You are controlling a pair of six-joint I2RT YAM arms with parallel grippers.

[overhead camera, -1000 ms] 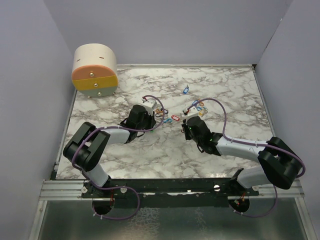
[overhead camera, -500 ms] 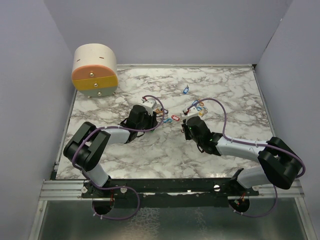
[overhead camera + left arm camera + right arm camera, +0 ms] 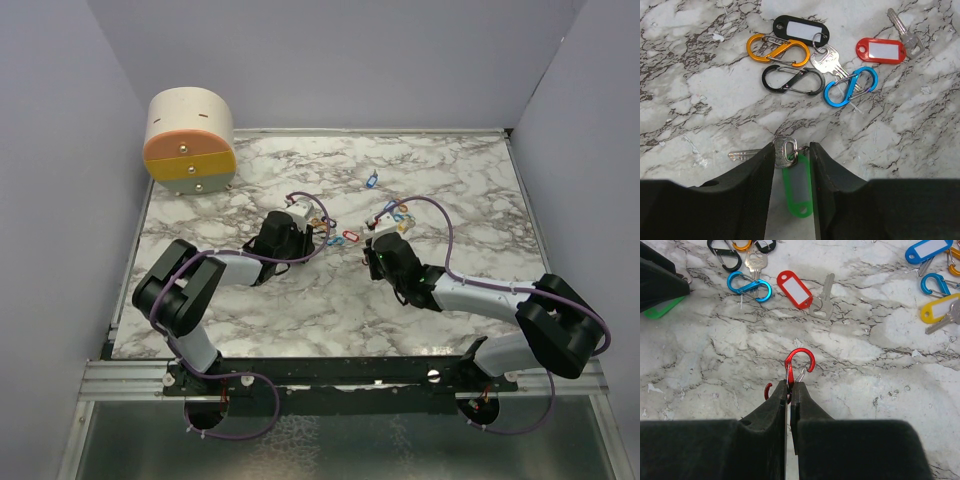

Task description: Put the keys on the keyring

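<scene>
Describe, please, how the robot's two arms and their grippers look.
The left arm and right arm have white links and bulky black joints, with a purple cable looping along each. The left gripper and right gripper have black wedge-shaped fingers.

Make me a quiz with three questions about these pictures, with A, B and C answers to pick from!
1. Where is the green tag?
A) hanging in the air
B) between the fingers of the left end effector
C) inside a cup

2. What colour is the clip pinched in the right end effector?
A) red
B) blue
C) black

3. How does the right end effector stand?
A) wide open
B) out of view
C) shut on the clip

Answers:
1 B, the left wrist view shows the tag lying on the marble between the two black fingers.
2 A, a red hook sticks out past the fingertips in the right wrist view.
3 C, its two fingers are pressed together with the clip caught between them.
</scene>
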